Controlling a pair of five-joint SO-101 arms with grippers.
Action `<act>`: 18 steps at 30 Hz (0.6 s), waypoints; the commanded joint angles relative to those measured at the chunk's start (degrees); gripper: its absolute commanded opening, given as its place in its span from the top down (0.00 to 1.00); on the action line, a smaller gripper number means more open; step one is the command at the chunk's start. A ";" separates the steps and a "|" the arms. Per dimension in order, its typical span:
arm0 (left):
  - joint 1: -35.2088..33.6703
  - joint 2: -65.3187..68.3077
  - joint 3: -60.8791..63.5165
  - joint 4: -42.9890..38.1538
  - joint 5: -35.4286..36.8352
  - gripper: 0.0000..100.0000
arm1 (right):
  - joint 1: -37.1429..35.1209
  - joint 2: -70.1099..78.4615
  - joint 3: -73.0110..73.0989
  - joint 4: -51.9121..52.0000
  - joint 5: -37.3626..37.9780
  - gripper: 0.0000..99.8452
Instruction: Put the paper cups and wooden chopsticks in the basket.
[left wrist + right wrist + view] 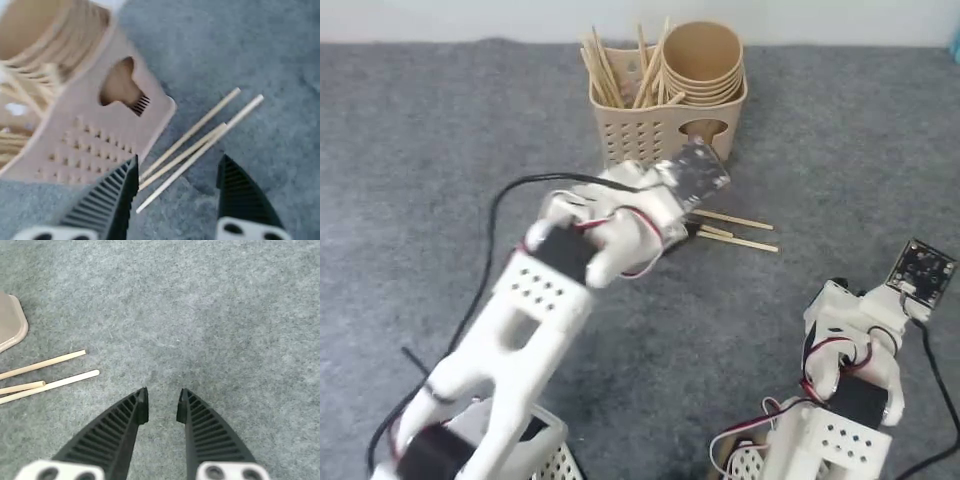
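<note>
While three loose pale wooden chopsticks lie on the grey felt bench just beside the beige perforated plastic basket, the high view lists stacked brown paper cups already inside it.
Left wrist view: left hand wide, straddling the chopstick ends; best lowered squarely and closed across one stick.
Right wrist view: right hand narrowly parted, empty.

In the high view the left arm is extending diagonally from the lower left corner toward the upper centre, and the left gripper is holding its jaws wide apart. The right arm is sitting folded at the lower right, and the right gripper is pointing downward with its jaws slightly parted.
</note>
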 commanded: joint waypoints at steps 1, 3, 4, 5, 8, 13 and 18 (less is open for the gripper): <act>1.85 8.70 0.40 -9.14 -3.34 0.76 | -0.48 -0.66 -0.35 -0.75 0.97 0.90; 2.46 14.59 -0.13 -13.01 -3.34 0.76 | -0.48 -0.66 -0.35 -0.75 0.97 0.90; 2.64 17.49 -0.66 -14.77 -3.34 0.76 | -0.48 -0.66 -0.35 -0.75 0.97 0.90; 2.73 20.57 -1.45 -16.53 -3.34 0.76 | -0.48 -0.66 -0.35 -0.75 0.97 0.90; 2.73 30.07 -5.58 -20.13 -3.16 0.79 | -0.48 -0.66 -0.35 -0.75 0.97 0.90; 2.46 44.31 -19.12 -20.31 -2.99 0.93 | -0.48 -0.66 -0.35 -0.75 0.97 0.90; 3.25 54.15 -28.97 -20.31 0.18 0.99 | -0.48 -0.66 -0.35 -0.75 0.97 0.90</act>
